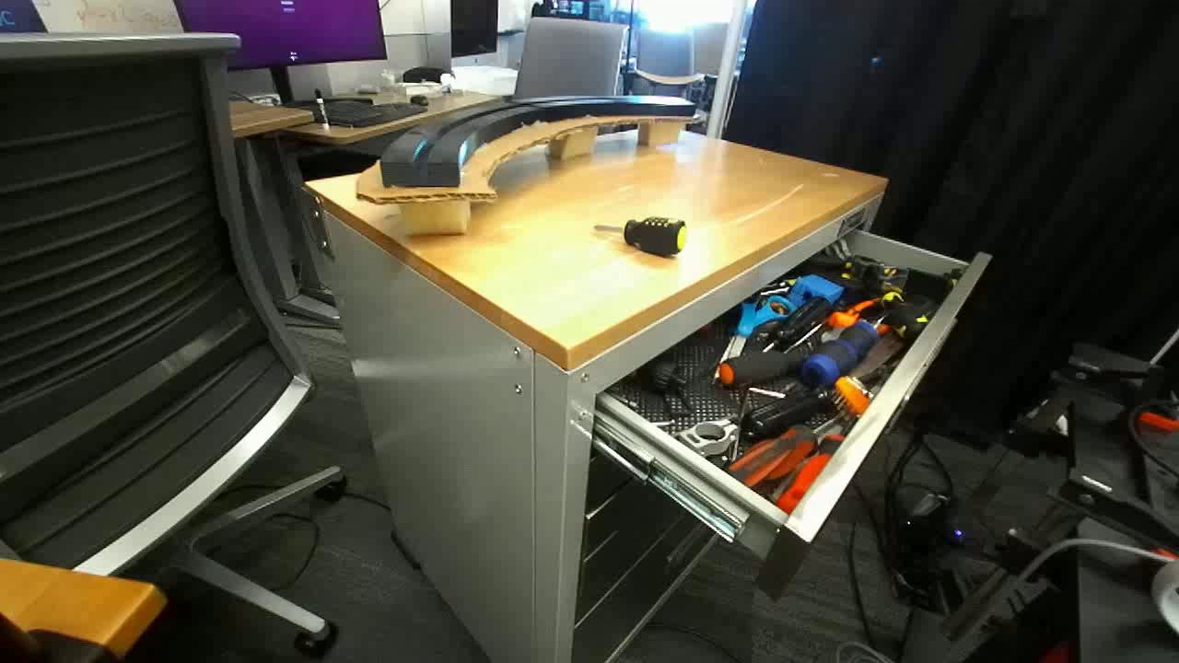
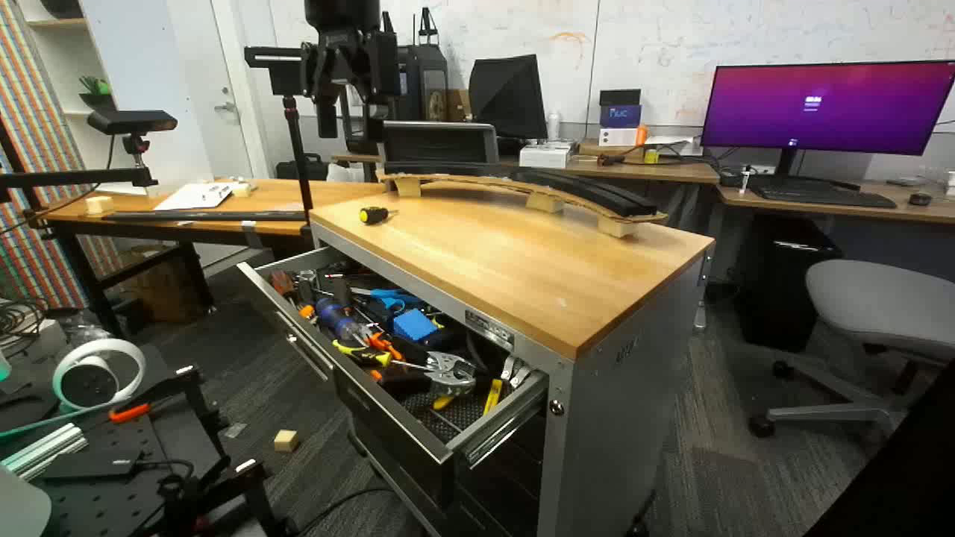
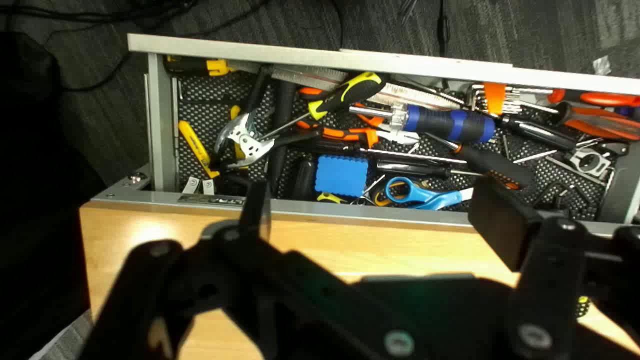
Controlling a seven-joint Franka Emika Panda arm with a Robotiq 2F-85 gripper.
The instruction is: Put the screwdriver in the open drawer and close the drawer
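Note:
The screwdriver (image 1: 656,237) is stubby and black with a yellow end and a short metal shaft. It lies on the wooden worktop near the drawer side, and shows in both exterior views (image 2: 374,215). In the wrist view only a yellow-dotted bit of it (image 3: 583,306) shows beside the right finger's linkage; the rest is hidden. The drawer (image 1: 884,405) is pulled out and full of tools; its front also shows in an exterior view (image 2: 351,365) and the wrist view (image 3: 320,55). My gripper (image 2: 351,123) is open and empty, high above the worktop. Its fingers (image 3: 380,210) are wide apart.
A curved black piece (image 1: 553,124) rests on cardboard and foam blocks along the worktop's far side. The drawer holds blue scissors (image 3: 425,195), a blue-handled tool (image 3: 450,123) and a metal clamp (image 3: 245,142). A chair (image 1: 120,276) stands beside the grey cabinet (image 1: 451,433).

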